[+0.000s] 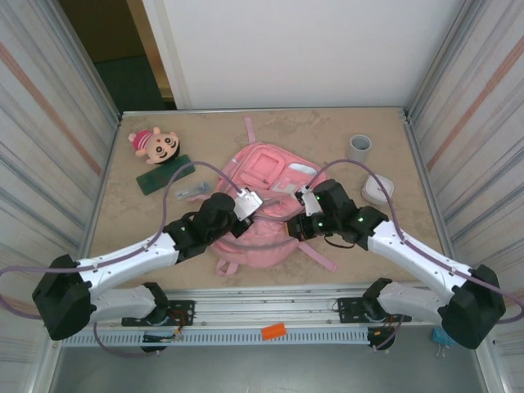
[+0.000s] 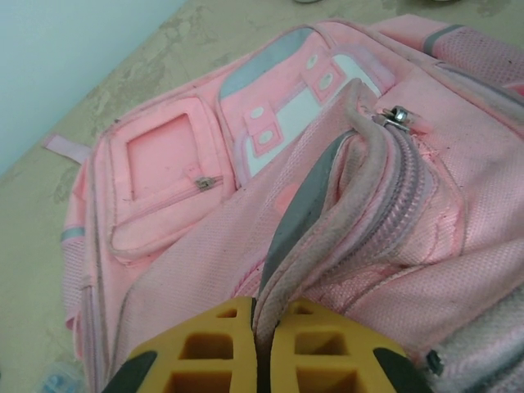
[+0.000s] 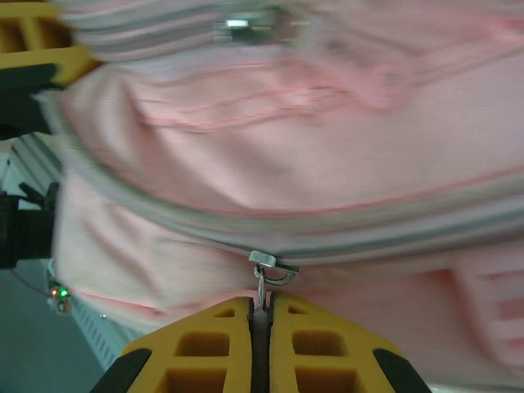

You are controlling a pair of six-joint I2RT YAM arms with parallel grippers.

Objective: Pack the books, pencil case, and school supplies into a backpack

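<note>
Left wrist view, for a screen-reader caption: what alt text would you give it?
The left hand, yellow-padded and shut, pinches a raised fold of the large pink fabric backpack beside its zip. The backpack lies on a tan mottled table, its front pockets facing up.

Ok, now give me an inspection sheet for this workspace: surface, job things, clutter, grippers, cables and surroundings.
Surface: beige marbled table, no spills seen.
Job's things: pink backpack lying mid-table; dark green pencil case and slim grey piece loose on the table to its left.
Clutter: plush doll far left; grey cup and small white container on the right.
Grippers: left gripper shut on a fold of the backpack's zip edge; right gripper shut on a zip pull.
Cables: purple cables arch over both arms above the table.
Surroundings: ribbed side walls, white panel behind, orange tag on the near rail.
</note>
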